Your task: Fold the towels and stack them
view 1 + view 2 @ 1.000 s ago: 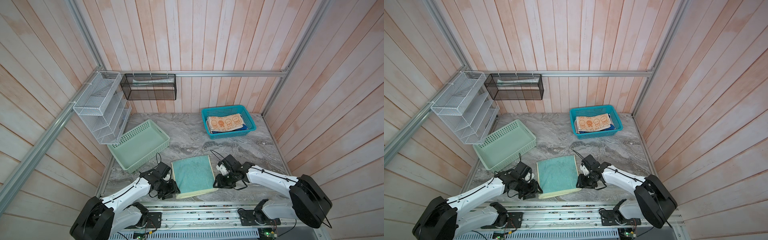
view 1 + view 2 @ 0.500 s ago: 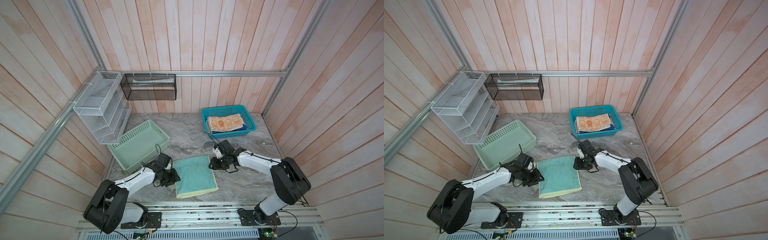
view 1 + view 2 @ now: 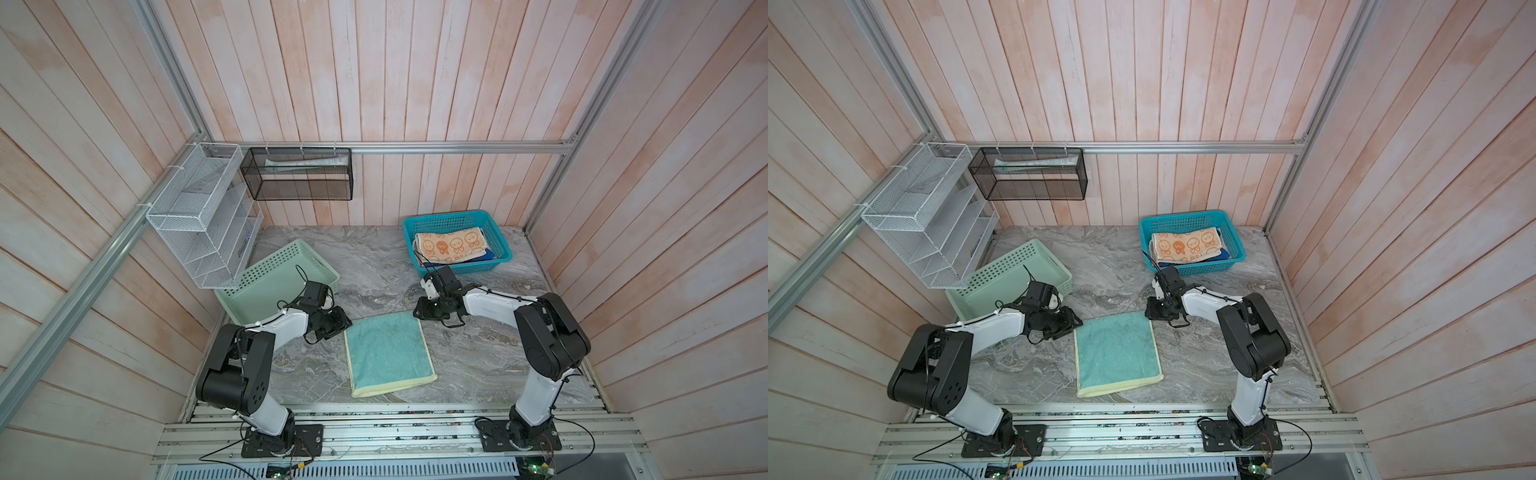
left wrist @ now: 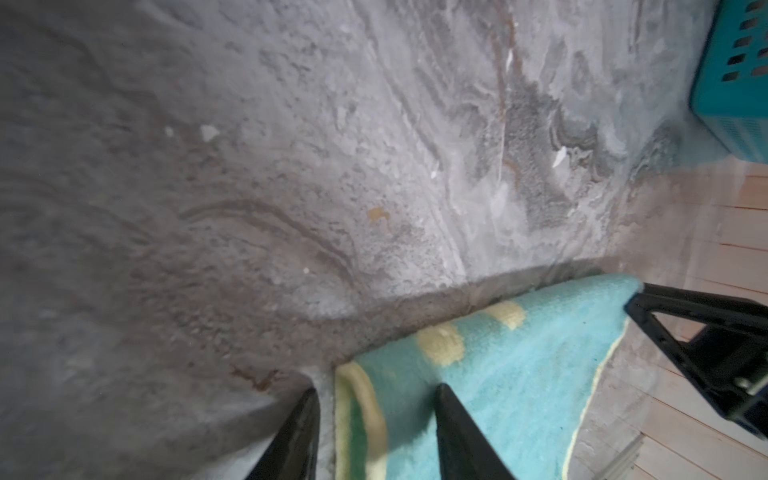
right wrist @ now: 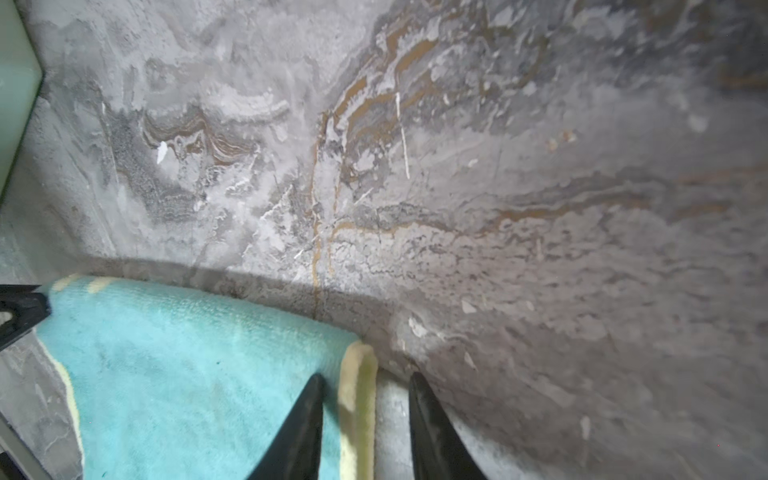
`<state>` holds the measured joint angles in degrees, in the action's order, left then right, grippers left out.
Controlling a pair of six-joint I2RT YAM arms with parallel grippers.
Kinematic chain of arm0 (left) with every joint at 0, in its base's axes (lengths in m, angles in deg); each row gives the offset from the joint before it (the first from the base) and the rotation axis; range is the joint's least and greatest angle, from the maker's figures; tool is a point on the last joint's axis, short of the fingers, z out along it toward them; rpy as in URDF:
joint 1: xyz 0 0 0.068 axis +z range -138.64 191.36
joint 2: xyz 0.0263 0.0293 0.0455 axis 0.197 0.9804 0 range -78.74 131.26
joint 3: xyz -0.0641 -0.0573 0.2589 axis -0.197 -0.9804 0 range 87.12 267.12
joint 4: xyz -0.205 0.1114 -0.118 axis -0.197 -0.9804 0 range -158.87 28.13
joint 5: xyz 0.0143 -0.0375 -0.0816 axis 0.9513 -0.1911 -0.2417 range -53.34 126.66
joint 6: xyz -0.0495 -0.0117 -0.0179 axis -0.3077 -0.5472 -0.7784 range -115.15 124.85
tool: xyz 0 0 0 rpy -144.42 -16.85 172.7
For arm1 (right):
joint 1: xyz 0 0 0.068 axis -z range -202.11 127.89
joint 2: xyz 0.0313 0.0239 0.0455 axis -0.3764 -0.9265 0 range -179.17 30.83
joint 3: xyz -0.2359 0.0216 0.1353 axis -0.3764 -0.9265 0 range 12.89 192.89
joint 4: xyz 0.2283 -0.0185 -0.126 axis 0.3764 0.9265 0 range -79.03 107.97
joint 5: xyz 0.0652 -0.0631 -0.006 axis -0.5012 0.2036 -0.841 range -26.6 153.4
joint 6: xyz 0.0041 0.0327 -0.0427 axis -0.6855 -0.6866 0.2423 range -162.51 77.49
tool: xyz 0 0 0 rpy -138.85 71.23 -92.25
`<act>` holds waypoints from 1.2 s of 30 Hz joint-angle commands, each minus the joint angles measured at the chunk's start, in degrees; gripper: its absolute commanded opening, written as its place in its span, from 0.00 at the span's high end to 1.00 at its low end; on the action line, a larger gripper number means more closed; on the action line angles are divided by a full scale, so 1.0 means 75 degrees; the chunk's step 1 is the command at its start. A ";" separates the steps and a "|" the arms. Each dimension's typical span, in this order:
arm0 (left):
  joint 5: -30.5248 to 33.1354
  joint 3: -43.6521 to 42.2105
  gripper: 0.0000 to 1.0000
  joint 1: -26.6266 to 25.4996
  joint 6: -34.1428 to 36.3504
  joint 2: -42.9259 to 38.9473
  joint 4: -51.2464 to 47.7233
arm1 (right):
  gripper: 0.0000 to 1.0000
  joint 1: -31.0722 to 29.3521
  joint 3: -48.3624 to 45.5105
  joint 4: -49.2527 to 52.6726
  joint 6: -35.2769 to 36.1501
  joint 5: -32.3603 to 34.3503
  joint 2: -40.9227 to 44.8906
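Folded teal-and-pale-yellow terry towel (image 3: 388,357) is laid lengthwise front-to-back; its far corners are straddled by left tool (image 4: 376,388) and right tool (image 5: 366,375), jaws apart, nothing clamped.

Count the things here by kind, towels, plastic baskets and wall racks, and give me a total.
Towels: 3 showing: teal-and-yellow towel on the table, cartoon towel over blue towel in the teal basket. Any beneath are hidden.
Plastic baskets: 2: teal basket, mint-green basket.
Wire racks: 2: white rack, black rack.
Total: 7.
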<state>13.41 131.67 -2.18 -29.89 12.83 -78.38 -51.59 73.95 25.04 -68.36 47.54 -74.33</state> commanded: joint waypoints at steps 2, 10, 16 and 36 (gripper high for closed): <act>-0.0257 0.0187 0.56 0.0013 0.0278 0.0296 0.0203 | 0.65 -0.0037 0.0144 -0.0130 0.0098 -0.0358 -0.0230; -0.0639 0.0260 0.85 0.0029 0.0509 0.0380 0.0326 | 0.77 -0.0022 0.0457 -0.0097 0.0369 -0.0543 -0.0531; -0.0857 0.0419 1.00 0.0042 0.0840 0.0233 0.0477 | 0.99 -0.0019 0.0770 -0.0030 0.0643 -0.0673 -0.0685; -0.1400 0.2255 1.00 0.0039 0.1199 0.0437 0.0785 | 1.00 0.1065 0.1168 0.0574 0.1629 -0.0030 0.0513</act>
<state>3.69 145.73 -2.16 -22.64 14.73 -73.70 -44.61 80.29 26.52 -59.20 45.88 -71.07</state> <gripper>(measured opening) 0.053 0.047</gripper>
